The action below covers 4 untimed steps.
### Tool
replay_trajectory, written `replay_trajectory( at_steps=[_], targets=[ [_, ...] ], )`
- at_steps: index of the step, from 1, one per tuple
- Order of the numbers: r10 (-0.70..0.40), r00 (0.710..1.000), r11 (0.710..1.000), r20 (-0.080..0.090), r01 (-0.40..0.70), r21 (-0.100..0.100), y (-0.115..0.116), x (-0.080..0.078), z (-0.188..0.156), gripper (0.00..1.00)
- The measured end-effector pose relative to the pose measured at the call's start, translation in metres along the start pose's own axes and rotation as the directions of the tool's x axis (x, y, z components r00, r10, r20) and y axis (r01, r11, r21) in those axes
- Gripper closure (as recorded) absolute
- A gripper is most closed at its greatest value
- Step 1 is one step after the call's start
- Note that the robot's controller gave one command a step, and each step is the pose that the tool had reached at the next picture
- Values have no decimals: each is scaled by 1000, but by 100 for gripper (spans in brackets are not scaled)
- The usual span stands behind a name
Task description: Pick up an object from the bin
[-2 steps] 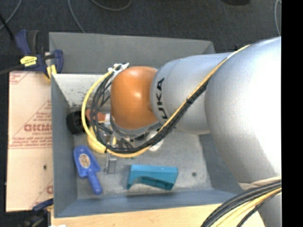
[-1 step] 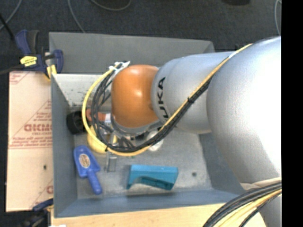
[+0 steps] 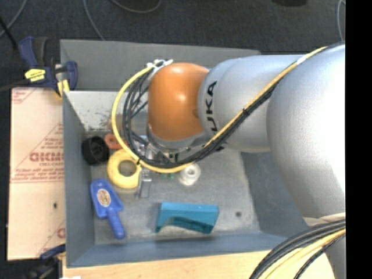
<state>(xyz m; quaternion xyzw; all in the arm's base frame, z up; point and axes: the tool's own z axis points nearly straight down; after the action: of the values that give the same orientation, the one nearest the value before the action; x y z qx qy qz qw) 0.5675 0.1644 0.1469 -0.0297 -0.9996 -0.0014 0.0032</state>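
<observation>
While the arm reaches in from the right of the camera view, its orange wrist cover point(image 3: 174, 100) blocks most of what's underneath. So honestly I can't tell if the pincer point(image 3: 145, 183) is spread or pressed together. Just a bit of grey metal pokes out below the cables, low over the floor of the bin point(image 3: 250, 190). I can't see anything pinched in it.

What matters for the next move, imo, is the yellow tape roll point(image 3: 124, 170). It lies flat, hole up, just beside the pincer on the view's left, either touching or a hair apart, can't say which. It's the nearest thing, so it's my guess for the pick. Being round, it has no long axis to line up with. The choice would be to straddle the ring's wall or go around the whole roll, and either way the pincer would need a small shift to the view's left.

On the other side, a small white ring point(image 3: 189, 174) sits near the pincer toward the view's right, so that's the runner-up.

The teal wedge-shaped block point(image 3: 186, 217) lies lower in the view, long axis running left-right. The blue scoop-like thing point(image 3: 107, 205) is in the lower-left part of the bin, slanting down and to the right. A black lump point(image 3: 94, 150) and a small orange-red piece point(image 3: 110, 141) sit just above the roll. Those four all lie clear of the pincer.
</observation>
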Motion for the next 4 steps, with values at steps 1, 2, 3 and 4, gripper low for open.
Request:
replay_trajectory(
  at_steps=[1, 2, 3, 4],
  targets=[
    [20, 1000, 1000, 7, -20, 4, -28, -4, -42, 0],
    [-254, 967, 967, 11, 254, 3, -15, 2, -42, 0],
    [-176, 984, 984, 11, 176, 1, -8, -29, -22, 0],
    [19, 1000, 1000, 11, -19, 0, -4, -34, -1, 0]
  ],
)
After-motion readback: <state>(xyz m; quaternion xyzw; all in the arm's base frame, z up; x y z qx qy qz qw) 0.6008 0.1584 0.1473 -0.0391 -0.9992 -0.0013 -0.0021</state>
